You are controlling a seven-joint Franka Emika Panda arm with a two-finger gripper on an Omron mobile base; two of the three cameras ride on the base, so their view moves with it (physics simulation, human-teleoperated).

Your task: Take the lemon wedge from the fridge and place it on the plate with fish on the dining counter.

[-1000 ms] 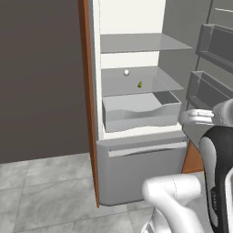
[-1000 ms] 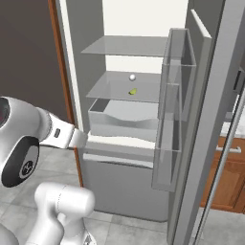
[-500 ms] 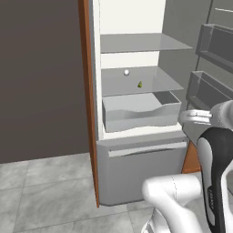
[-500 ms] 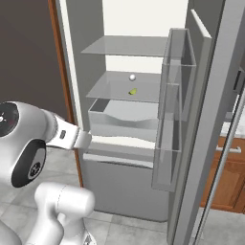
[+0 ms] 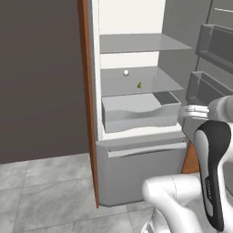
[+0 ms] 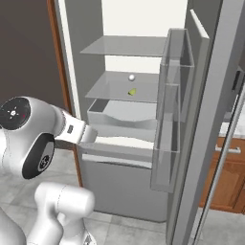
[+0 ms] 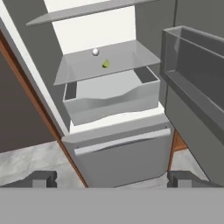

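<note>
Fridge (image 5: 136, 154) stands open on a grey tiled floor (image 5: 41, 191): white interior, grey glass shelves, clear drawer (image 7: 111, 98). Lemon wedge (image 7: 106, 64), small and pointed, lies on the lower shelf (image 7: 83, 70) beside a white ball (image 7: 95, 52). Tool (image 7: 111, 178) released, fingertips wide apart, well short of the fridge.

Fridge (image 5: 93, 68) door is swung wide, so the front of the white interior is unblocked; the door bins (image 6: 174, 95) stick out along the right side of the way in. Open slot between upper glass shelf (image 7: 83, 13) and lower glass shelf (image 7: 87, 68), where only the lemon wedge (image 7: 106, 64) and a small white ball (image 7: 95, 52) sit, near each other, the ball farther back. Clear drawer (image 7: 111, 98) juts forward just under the lower shelf, above the shut freezer drawer (image 7: 122, 159).
</note>
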